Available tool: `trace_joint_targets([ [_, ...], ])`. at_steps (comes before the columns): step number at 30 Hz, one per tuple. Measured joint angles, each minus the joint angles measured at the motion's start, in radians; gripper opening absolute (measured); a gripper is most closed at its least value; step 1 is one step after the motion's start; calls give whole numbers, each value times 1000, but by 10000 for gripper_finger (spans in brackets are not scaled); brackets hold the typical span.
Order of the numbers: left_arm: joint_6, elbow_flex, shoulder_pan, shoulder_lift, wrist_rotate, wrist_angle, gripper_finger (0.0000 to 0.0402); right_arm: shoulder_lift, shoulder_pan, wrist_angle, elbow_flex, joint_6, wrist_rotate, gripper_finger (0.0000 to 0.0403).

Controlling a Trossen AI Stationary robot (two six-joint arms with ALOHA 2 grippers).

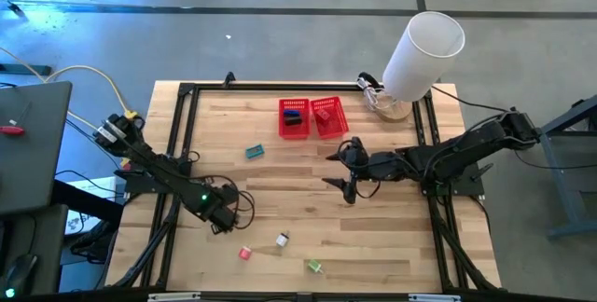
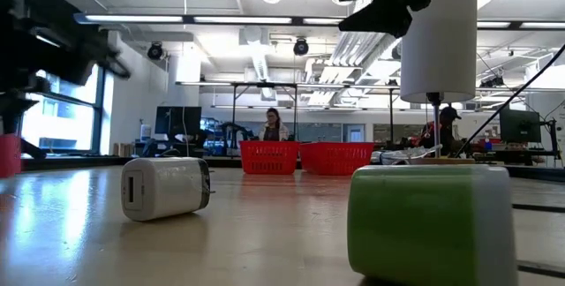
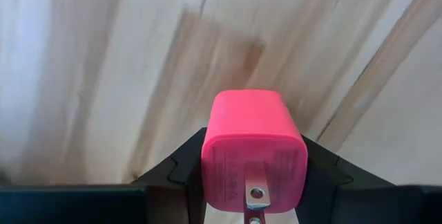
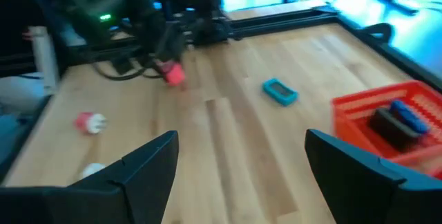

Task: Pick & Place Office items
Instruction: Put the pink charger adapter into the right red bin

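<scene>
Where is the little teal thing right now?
The teal item lies on the wooden table, left of the two red baskets in the high view, between them and the left gripper.

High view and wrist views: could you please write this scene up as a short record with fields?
left gripper: near left of table, shut on pink charger
right gripper: open, empty, mid-table
loose: teal item, white charger, green charger, red-white item
baskets: two, red, side by side at far edge
cylinder: white, far right corner
</scene>
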Motion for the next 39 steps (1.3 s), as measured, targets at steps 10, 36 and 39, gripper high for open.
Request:
trace_joint_targets([
  [10, 384, 191, 119, -27, -269, 15, 140, 0, -12, -1, 0, 132, -39, 303],
  [36, 1416, 270, 260, -16, -587, 790, 140, 280, -212, 554, 0, 212, -381, 303],
  [39, 1445, 270, 275, -15, -546, 838, 140, 292, -227, 607, 0, 212, -448, 303],
])
